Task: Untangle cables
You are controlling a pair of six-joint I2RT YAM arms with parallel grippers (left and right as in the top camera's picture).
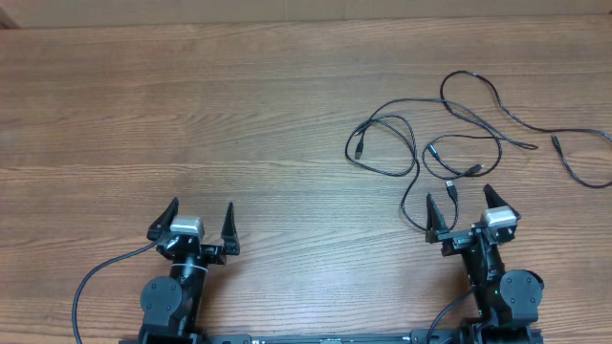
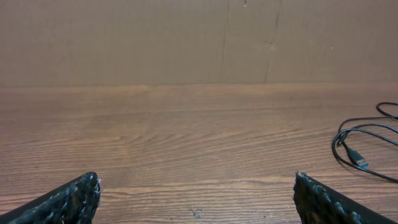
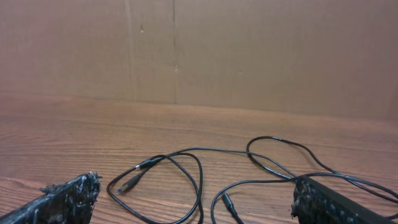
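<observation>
Thin black cables (image 1: 421,143) lie loosely looped and crossed on the wooden table at the right, with small plugs at their ends. A separate strand (image 1: 579,158) lies at the far right. My right gripper (image 1: 469,205) is open and empty just in front of the loops. In the right wrist view the cables (image 3: 199,168) lie between and beyond its open fingers (image 3: 196,199), with a USB plug (image 3: 127,183) at the left. My left gripper (image 1: 201,218) is open and empty at the lower left. The left wrist view shows a cable loop and plug (image 2: 357,158) far right of its fingers (image 2: 196,199).
A brown cardboard wall (image 3: 199,50) stands behind the table's far edge. The wooden table (image 1: 191,115) stretches left of the cables. Thicker black arm wires (image 1: 91,282) run by the left arm's base.
</observation>
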